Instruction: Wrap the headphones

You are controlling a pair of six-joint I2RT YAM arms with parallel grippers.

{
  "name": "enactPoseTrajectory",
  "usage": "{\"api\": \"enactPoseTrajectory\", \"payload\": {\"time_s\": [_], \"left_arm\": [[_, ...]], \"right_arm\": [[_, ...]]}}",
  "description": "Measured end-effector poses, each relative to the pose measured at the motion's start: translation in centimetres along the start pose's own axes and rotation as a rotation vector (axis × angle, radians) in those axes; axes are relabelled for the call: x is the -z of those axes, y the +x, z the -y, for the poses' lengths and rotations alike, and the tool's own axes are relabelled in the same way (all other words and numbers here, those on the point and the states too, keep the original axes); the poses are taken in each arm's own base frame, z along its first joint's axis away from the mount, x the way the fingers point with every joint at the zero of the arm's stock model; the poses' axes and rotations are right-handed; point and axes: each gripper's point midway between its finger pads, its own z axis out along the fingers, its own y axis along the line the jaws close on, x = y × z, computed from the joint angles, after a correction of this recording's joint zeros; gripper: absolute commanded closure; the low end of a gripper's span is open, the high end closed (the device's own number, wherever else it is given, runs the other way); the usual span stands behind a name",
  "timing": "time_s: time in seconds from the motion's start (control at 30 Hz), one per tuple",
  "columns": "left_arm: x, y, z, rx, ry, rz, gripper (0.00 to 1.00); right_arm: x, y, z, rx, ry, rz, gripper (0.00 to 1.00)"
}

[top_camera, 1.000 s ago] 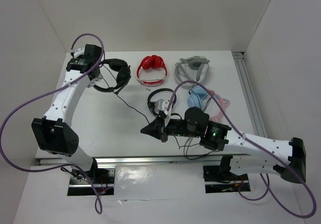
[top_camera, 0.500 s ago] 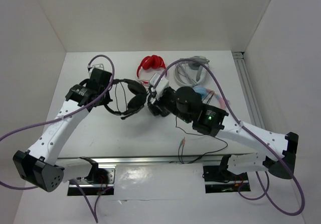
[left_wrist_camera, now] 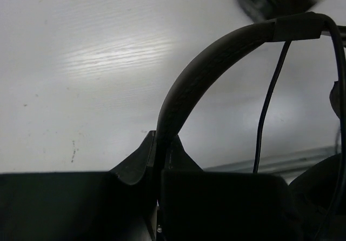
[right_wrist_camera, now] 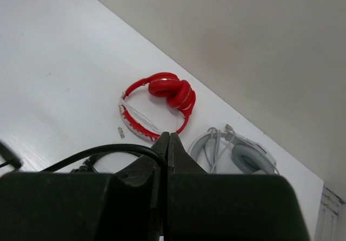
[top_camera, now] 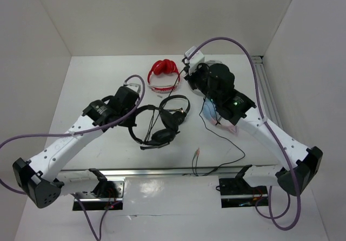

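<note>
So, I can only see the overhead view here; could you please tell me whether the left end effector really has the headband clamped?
Observer: Yes. In the left wrist view the left end effector is shut on the headband, which arches up out of its fingers.
Operator: Thank you. And is the right one holding anything?
Observer: In the right wrist view the right end effector is shut, and the thin black cable runs into the seam between its fingers.
</note>
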Motion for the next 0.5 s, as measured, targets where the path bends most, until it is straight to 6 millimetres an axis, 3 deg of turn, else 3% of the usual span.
{"api": "enactPoseTrajectory", "payload": {"time_s": [0.1,0.23,0.33,0.5], "left_arm": [[2.7,-0.5,2.3,-0.044,0.127,0.035,1.0],[8.7,-2.6,5.2,-0.095,0.332,0.144,1.0],[12.6,-3.4,6.5,-0.131,0.457,0.212,1.0],[15.7,-4.6,5.8,-0.107,0.481,0.275,1.0]], "right_arm": [[-0.8,1.1,1.3,-0.01,0.01,-0.017,1.0],[-2.0,2.5,1.2,-0.036,-0.012,-0.032,1.0],[-2.6,3.3,0.0,-0.066,-0.059,-0.029,1.0],[-2.9,5.6,-3.2,-0.14,-0.172,-0.025,1.0]]}}
